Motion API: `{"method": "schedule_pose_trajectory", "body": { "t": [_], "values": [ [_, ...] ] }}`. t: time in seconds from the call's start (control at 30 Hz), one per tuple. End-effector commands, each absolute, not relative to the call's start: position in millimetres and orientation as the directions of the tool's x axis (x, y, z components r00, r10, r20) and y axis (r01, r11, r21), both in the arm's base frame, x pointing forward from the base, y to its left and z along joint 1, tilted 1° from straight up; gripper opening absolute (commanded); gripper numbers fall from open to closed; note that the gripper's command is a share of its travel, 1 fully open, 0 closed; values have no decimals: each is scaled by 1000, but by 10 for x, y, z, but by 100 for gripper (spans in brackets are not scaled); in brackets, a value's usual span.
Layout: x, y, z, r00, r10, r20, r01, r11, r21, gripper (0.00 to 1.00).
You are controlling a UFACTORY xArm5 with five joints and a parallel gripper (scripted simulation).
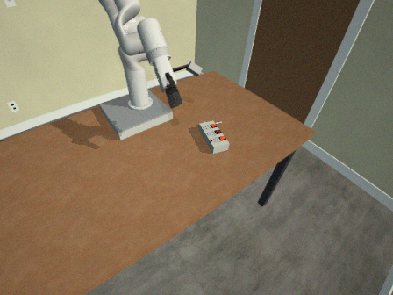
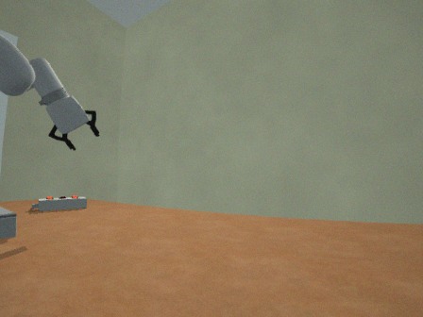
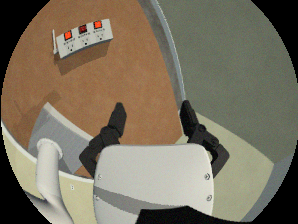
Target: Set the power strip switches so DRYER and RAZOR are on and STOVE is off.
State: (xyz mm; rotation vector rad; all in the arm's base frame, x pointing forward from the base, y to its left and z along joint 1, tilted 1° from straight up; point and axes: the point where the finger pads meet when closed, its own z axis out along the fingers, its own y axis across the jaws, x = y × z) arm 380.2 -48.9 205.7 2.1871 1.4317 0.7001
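Observation:
A grey power strip point(image 1: 213, 136) lies flat on the brown table, right way up, near the right edge. It also shows in the exterior view point(image 2: 59, 203) and in the wrist view point(image 3: 83, 36). It carries three rocker switches in a row. The two end switches point(image 3: 67, 34) point(image 3: 99, 24) glow bright red. The middle switch point(image 3: 83, 30) looks dark. The labels are too small to read. My gripper point(image 1: 173, 94) hangs in the air above the table, well apart from the strip, near the arm's base. Its fingers are wide open and empty, as the exterior view point(image 2: 84, 141) also shows.
The arm's grey base plate point(image 1: 135, 116) sits at the back of the table. The table's right edge point(image 1: 281, 110) runs close behind the strip. A small black and white fixture on my arm shows near the table's far corner.

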Motion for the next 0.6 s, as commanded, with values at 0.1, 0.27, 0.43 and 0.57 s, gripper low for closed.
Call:
{"method": "schedule_pose_trajectory", "body": {
  "t": [0.1,0.27,0.43,0.57],
  "values": [
    [3810,-490,2072,338,924,176,704,-373,604,100],
    [3810,-490,2072,338,924,176,704,-373,604,100],
    [3810,-490,2072,338,924,176,704,-373,604,100],
    [3810,-490,2072,338,924,176,704,-373,604,0]
  ]
}}
